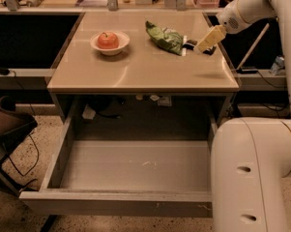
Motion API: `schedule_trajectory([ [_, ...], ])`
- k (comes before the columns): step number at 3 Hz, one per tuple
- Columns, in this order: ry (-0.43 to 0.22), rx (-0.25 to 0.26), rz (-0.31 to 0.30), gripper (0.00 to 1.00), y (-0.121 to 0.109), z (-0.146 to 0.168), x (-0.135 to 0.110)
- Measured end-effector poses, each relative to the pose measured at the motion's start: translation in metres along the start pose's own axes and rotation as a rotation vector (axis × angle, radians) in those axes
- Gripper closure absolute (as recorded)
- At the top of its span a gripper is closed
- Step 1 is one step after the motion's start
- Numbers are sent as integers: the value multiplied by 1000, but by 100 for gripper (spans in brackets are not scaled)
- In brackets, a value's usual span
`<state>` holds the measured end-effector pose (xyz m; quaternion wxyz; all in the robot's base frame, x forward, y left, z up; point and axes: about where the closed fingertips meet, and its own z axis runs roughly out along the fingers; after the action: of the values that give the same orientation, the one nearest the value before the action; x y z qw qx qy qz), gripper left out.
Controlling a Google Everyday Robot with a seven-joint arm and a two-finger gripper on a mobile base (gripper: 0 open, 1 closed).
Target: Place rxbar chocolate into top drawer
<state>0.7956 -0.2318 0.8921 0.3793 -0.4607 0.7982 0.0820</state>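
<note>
The table (135,71) is beige and has a flat top. The rxbar chocolate (189,44) lies flat on the table top, near the far right corner of the table. It is small and dark with a pale end. Part of it is hidden behind the gripper (203,44).

The gripper is pale yellow. It hangs over the far right part of the table and points down at a slant, with its tip near the bar. The gripper is spread apart, and it does not touch the bar. The white arm (246,8) reaches in over the right edge of the table.

A wrinkly green bag (165,37) lies on the table too, toward the far side, and the bar is on its right side. A white bowl (94,42) with a red apple (108,39) in it sits on the far left part of the table.

The top drawer (116,202) sits under the table top and is pulled out wide toward the front of the table. It is grey and shallow
</note>
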Motion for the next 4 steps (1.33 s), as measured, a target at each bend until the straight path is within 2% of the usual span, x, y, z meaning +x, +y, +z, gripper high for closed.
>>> schedule_trajectory([
  [1, 0, 0, 0, 0, 0, 0, 0],
  [2, 5, -42, 18, 0, 7, 32, 8],
  [3, -52, -68, 62, 0, 10, 82, 3],
  [4, -162, -40, 146, 0, -3, 117, -8],
])
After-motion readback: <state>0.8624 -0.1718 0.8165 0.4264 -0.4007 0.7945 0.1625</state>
